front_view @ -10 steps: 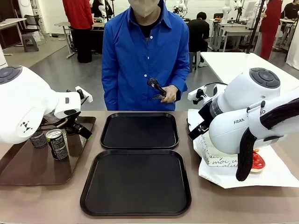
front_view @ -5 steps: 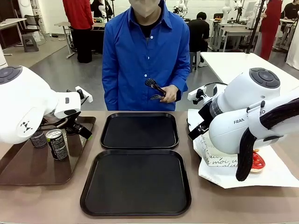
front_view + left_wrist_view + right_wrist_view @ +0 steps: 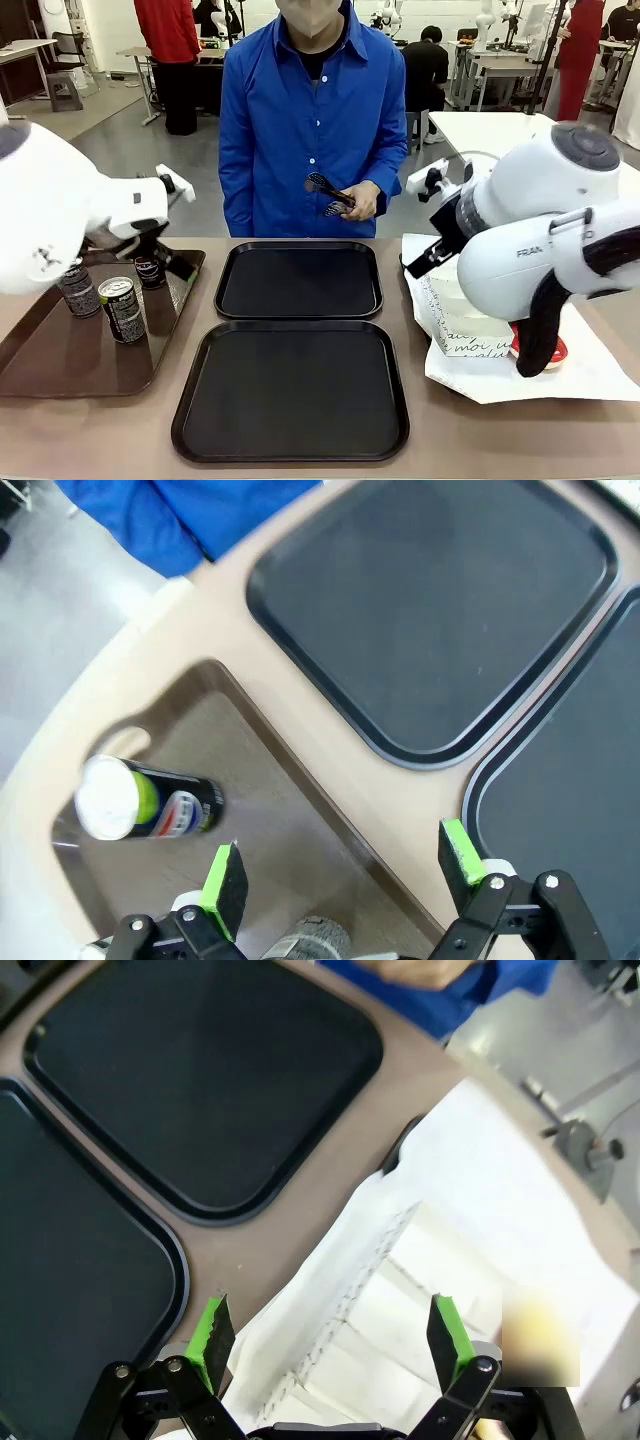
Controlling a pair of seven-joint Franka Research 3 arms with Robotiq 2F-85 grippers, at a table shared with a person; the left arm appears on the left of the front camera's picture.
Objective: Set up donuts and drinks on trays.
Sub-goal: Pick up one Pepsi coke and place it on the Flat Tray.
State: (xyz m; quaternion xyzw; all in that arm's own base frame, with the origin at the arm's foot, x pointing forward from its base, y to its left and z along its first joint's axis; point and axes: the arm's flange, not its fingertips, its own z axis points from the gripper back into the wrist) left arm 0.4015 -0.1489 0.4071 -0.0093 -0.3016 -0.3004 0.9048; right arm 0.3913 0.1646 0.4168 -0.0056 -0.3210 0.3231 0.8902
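Observation:
Three dark drink cans stand on the brown tray [image 3: 60, 355]: one [image 3: 122, 308] in front, one [image 3: 78, 289] at the left, one [image 3: 150, 271] at the back. My left gripper [image 3: 172, 266] hovers open just above the back can, holding nothing. From the left wrist, the open left gripper [image 3: 342, 870] has one can [image 3: 150, 800] off to its left and a can top [image 3: 305, 940] low between the fingers. Both black trays, far [image 3: 298, 282] and near [image 3: 290, 392], are bare. My right gripper [image 3: 330, 1332] hangs open over white paper sleeves [image 3: 400, 1310]. A red-glazed donut [image 3: 552, 350] peeks out behind the right arm.
A person in a blue shirt stands at the far edge holding black tongs [image 3: 328, 194] in one hand. White paper [image 3: 590, 375] covers the table's right side. The right arm's bulky body [image 3: 530, 260] hides much of that paper.
My left arm has drawn up and back, uncovering the back can. My right arm has risen a little. The person's tongs have dipped slightly.

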